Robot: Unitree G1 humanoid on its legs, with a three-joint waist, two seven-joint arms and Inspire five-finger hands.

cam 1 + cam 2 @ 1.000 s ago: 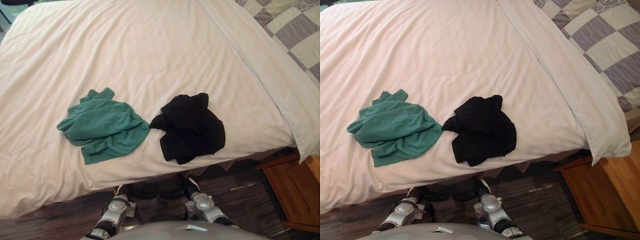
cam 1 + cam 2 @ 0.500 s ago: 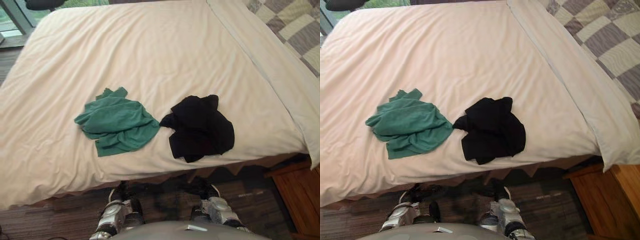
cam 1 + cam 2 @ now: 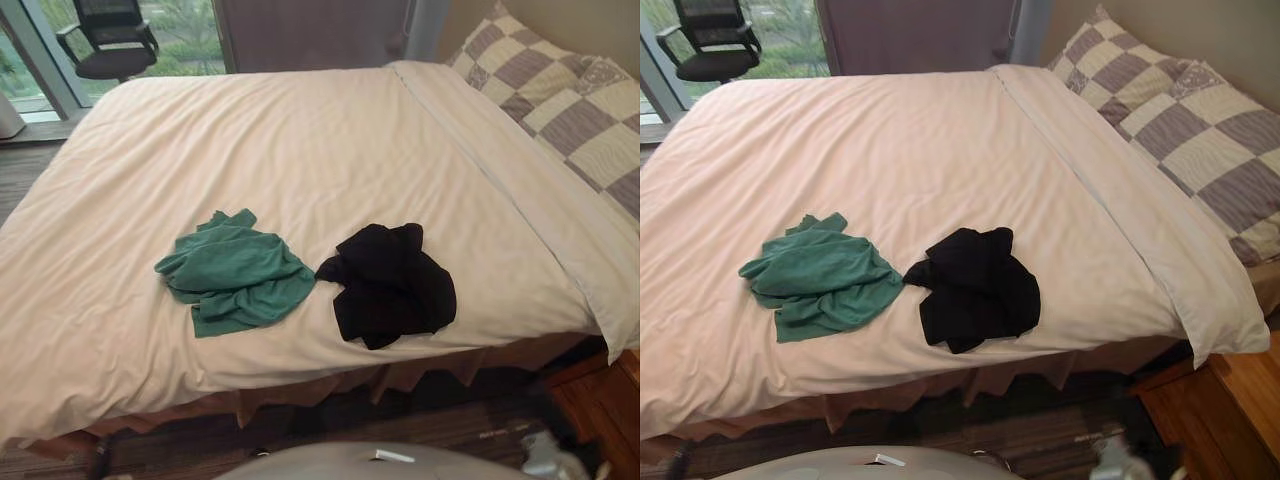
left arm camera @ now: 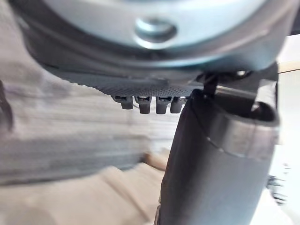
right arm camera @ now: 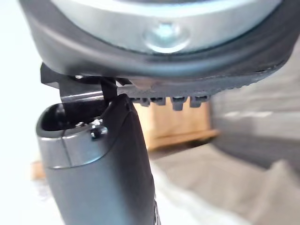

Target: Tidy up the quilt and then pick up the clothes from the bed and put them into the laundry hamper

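Head cameras gave me the green garment (image 3: 237, 272) and black garment (image 3: 392, 285), side by side on the flat quilt (image 3: 300, 140) near its front edge. Wrist cameras gave me the left robot hand (image 4: 215, 154) and right robot hand (image 5: 98, 159); both were open.

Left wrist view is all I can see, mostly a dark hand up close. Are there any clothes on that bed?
Observer: Yes, a crumpled green garment lies near the bed's near edge.
Operator: Just that one?
Observer: No, a black garment lies beside it, toward the robot's right, and their edges seem to meet.
Operator: And the quilt?
Observer: The pale quilt lies spread over the bed, up to the checked pillows.
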